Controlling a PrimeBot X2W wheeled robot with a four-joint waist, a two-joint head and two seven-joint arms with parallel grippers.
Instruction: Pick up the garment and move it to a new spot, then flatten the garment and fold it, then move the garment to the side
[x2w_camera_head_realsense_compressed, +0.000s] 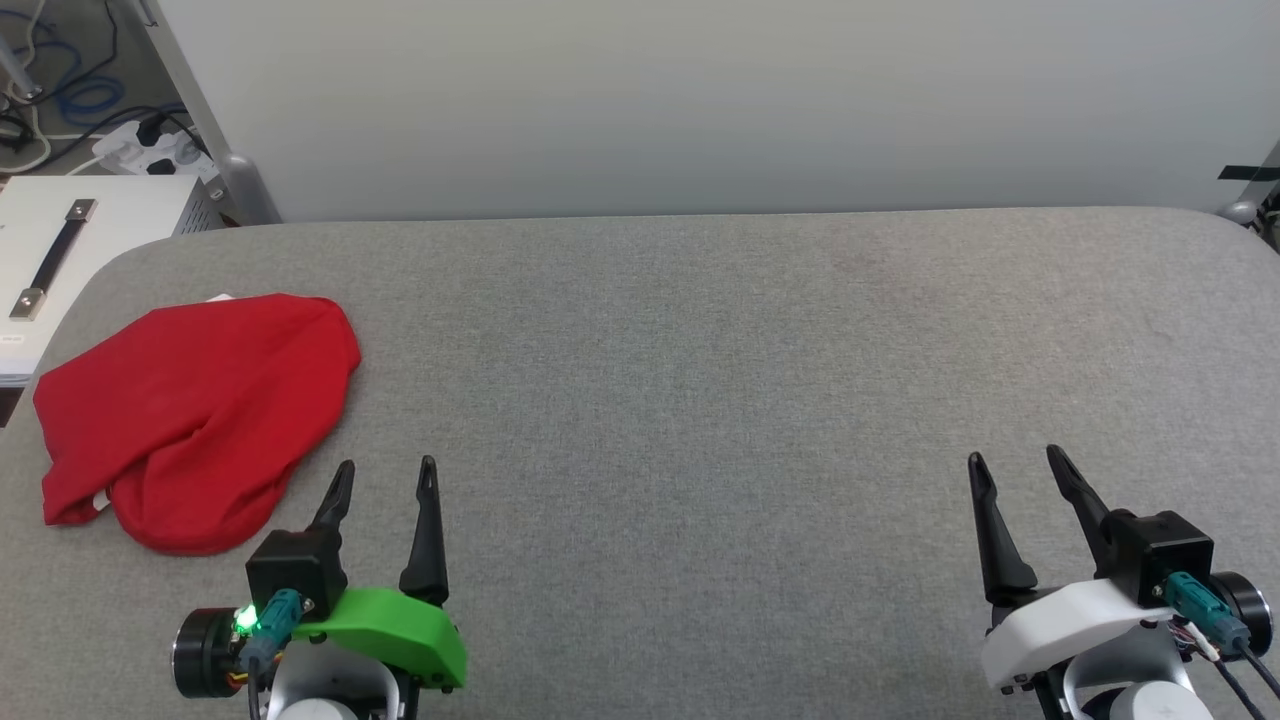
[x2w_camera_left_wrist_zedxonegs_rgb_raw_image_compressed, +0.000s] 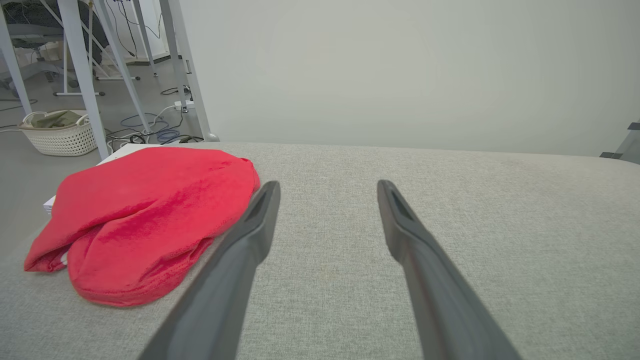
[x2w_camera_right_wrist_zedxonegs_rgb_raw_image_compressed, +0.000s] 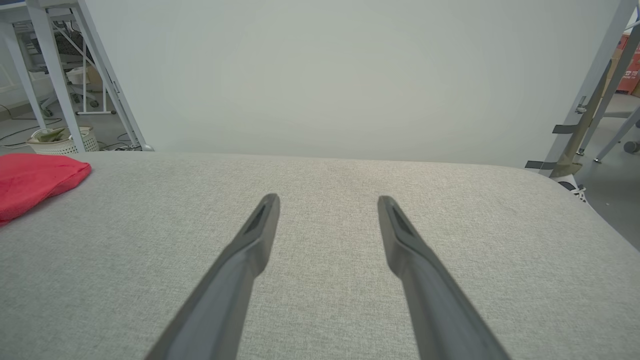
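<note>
1. Left gripper (x2w_camera_head_realsense_compressed: 387, 464): fingers are held apart with nothing between them. It is held low over the grey padded table (x2w_camera_head_realsense_compressed: 700, 350), green cover at its base.
2. Right gripper (x2w_camera_head_realsense_compressed: 1015, 455): fingers are likewise spread and nothing is gripped. It has a white cover at its base and is set well apart from the left gripper, over bare table.
3. Garment (x2w_camera_head_realsense_compressed: 200, 410): it is found just ahead and to the left of the left gripper's left finger. In the head view a narrow strip of table is seen between that fingertip and the cloth, so no contact is noted.
4. Garment state: it is bunched in a rounded heap, with plain red fabric outermost and small white bits seen at its near-left and far edges. No print is visible. From the right gripper it is seen far off to the left.
5. White box (x2w_camera_head_realsense_compressed: 60, 240) with a dark strap handle: it is placed beyond the garment, off the table's left edge.
6. A pale wall panel (x2w_camera_head_realsense_compressed: 700, 100) is seen straight ahead past the table's far edge.
7. A white woven basket (x2w_camera_left_wrist_zedxonegs_rgb_raw_image_compressed: 60, 137) and loose cables are seen on the floor, far left of the left gripper.
</note>
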